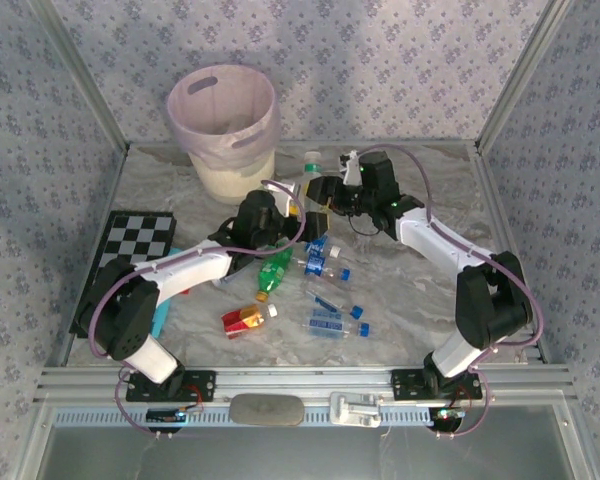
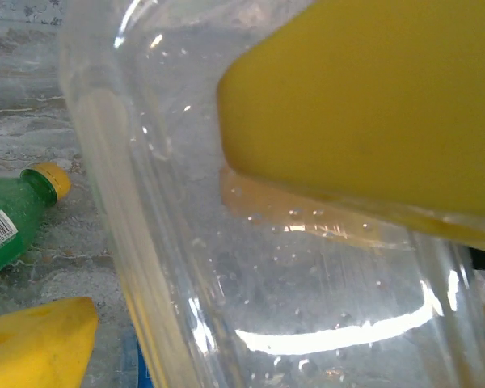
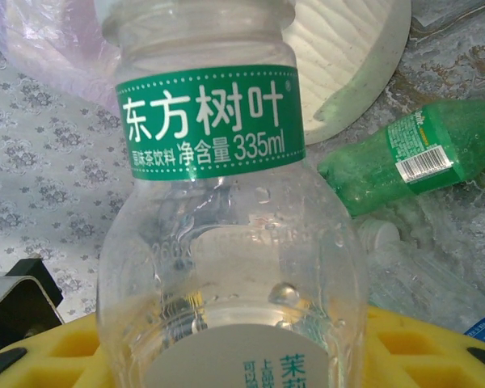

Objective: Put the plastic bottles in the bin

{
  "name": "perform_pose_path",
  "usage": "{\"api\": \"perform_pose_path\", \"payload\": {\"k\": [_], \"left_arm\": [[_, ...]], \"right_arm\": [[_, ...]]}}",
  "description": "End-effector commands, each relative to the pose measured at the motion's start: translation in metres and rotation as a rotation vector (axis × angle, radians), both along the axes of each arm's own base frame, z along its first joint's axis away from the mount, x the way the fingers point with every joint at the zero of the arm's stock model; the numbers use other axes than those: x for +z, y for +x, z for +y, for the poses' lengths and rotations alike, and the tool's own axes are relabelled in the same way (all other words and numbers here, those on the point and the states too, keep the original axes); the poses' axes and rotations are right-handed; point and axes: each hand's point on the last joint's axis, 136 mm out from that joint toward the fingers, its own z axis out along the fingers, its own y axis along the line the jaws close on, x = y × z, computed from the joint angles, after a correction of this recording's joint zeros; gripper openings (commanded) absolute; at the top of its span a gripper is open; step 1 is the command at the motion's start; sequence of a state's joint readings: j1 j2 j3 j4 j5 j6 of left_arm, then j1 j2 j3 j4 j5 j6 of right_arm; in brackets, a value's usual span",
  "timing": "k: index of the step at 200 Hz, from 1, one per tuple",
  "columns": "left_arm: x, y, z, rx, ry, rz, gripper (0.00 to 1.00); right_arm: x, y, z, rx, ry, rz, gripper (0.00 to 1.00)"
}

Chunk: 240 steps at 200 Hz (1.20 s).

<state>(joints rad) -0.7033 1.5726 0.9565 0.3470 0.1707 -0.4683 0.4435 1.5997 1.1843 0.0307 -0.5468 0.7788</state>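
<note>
We take the marble-patterned table (image 1: 420,300) first, since it carries everything. The bin (image 1: 215,140) stands upright toward the table's far left, pale pink above and cream below. A checkerboard (image 1: 132,245) lies flat along the left edge, well apart from the bin.

Both arms reach to the middle of the table, in front of the bin.

The right gripper (image 3: 234,356) is closed on a clear bottle with a green label (image 3: 226,267). Its yellow fingers (image 3: 420,347) sit on either side of the bottle's lower body. The neck of this bottle points toward the back wall.

The left gripper (image 1: 290,215) stands wide open around the same clear bottle (image 2: 250,267). In the left wrist view, one yellow finger sits close over the bottle's upper wall, and we cannot tell whether it touches. The other finger stands apart from the bottle at the lower left, with table showing between them.

The other plastic bottles lie on their sides on the table, outside the bin:
- A green bottle (image 1: 273,272) with a yellow cap lies just on the near side of the left gripper.
- A red-and-yellow bottle (image 1: 246,319) lies nearer the arm bases.
- Clear blue-labelled bottles (image 1: 332,262) are scattered to its right.
- In the right wrist view, a barcode-labelled green bottle (image 3: 420,153) lies just beside the bin's base.
</note>
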Motion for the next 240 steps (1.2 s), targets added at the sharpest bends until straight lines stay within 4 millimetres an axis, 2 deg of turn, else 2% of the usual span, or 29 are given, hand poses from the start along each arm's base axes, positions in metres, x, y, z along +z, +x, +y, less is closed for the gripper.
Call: {"api": "perform_pose_path", "payload": {"k": [1, 19, 54, 81, 103, 135, 177, 179, 183, 215, 240], "left_arm": [[0.024, 0.004, -0.004, 0.001, -0.025, -0.056, 0.95], [0.025, 0.006, -0.005, 0.002, -0.029, -0.055, 0.90], [0.025, 0.007, -0.004, 0.010, -0.036, -0.055, 0.68], [0.026, 0.007, -0.003, 0.015, -0.038, -0.054, 0.61], [0.023, 0.008, 0.000, 0.023, -0.039, -0.043, 0.59], [0.008, 0.009, 0.006, 0.044, -0.020, -0.001, 0.58], [-0.008, 0.009, 0.016, 0.075, -0.012, 0.047, 0.58], [-0.008, 0.008, 0.017, 0.076, -0.012, 0.047, 0.58], [-0.008, 0.008, 0.017, 0.076, -0.011, 0.047, 0.58], [0.004, 0.010, 0.024, 0.083, 0.003, 0.014, 0.57], [0.033, 0.015, 0.031, 0.082, 0.029, -0.058, 0.57]], "right_arm": [[0.018, -0.002, 0.011, 0.035, 0.036, -0.035, 0.47], [0.016, -0.003, 0.013, 0.041, 0.041, -0.025, 0.47], [0.016, -0.004, 0.015, 0.046, 0.045, -0.025, 0.47], [0.015, -0.003, 0.015, 0.047, 0.047, -0.022, 0.51], [0.017, -0.002, 0.015, 0.042, 0.055, -0.024, 0.60], [0.022, 0.004, 0.008, 0.025, 0.074, -0.031, 0.73], [0.033, 0.015, -0.012, -0.024, 0.103, -0.045, 0.78], [0.023, 0.013, -0.014, -0.029, 0.096, -0.023, 0.78], [0.018, 0.014, -0.017, -0.038, 0.095, -0.016, 0.78], [0.015, 0.019, -0.041, -0.102, 0.116, -0.013, 0.79], [0.006, 0.019, -0.055, -0.139, 0.085, -0.009, 0.82]]}}
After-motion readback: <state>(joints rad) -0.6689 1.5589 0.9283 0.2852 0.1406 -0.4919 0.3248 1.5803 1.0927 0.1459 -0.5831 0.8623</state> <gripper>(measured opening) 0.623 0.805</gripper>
